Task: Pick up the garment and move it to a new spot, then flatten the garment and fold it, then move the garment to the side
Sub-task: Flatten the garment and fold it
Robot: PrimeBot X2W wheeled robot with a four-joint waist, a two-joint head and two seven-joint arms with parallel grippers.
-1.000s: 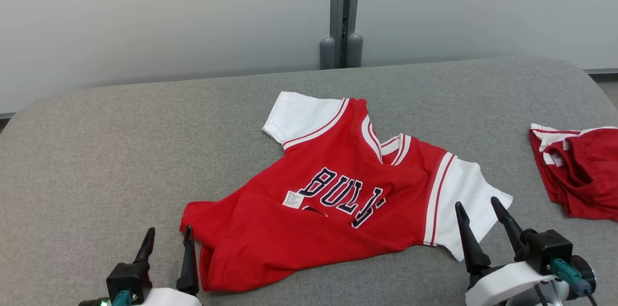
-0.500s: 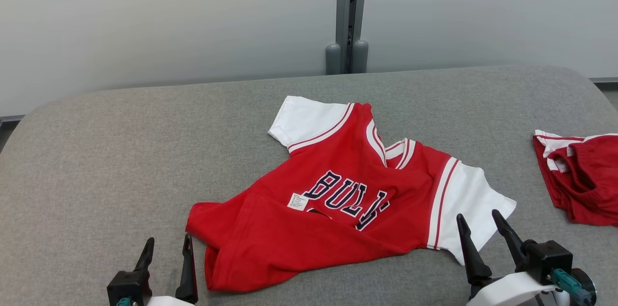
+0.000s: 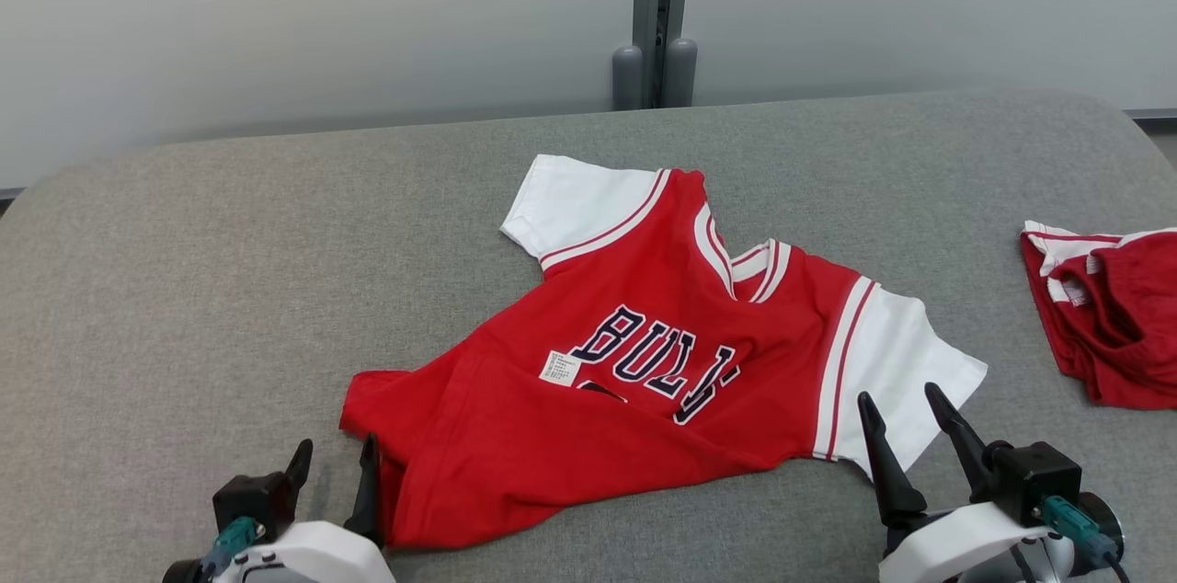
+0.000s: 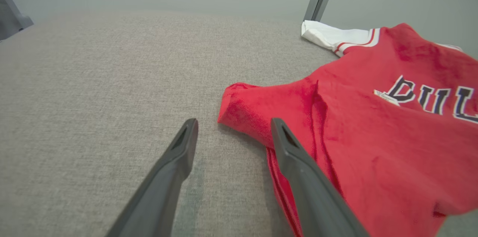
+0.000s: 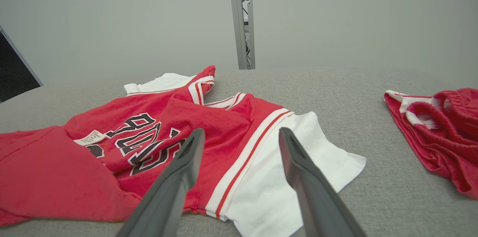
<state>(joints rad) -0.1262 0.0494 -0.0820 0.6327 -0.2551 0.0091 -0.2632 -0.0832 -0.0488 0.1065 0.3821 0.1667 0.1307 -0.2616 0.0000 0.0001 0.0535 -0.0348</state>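
Observation:
The garment (image 3: 644,381) is a red jersey with white sleeves and dark lettering, lying rumpled and partly folded over on the grey padded table (image 3: 184,289). My left gripper (image 3: 336,459) stands open at the jersey's near left hem corner, which lies just past its fingertips in the left wrist view (image 4: 239,98). My right gripper (image 3: 899,406) is open beside the right white sleeve (image 5: 291,154), nothing between its fingers. In the right wrist view the garment (image 5: 149,136) spreads to the left.
A second red and white garment (image 3: 1113,316) lies bunched at the table's right edge, also in the right wrist view (image 5: 440,128). A grey post (image 3: 655,13) stands behind the table against a pale wall. Bare grey surface spreads to the left.
The head camera has shifted, so the whole scene sits slightly differently. Both grippers remain open; the left one has tilted toward the jersey's hem corner. The jersey has not moved.

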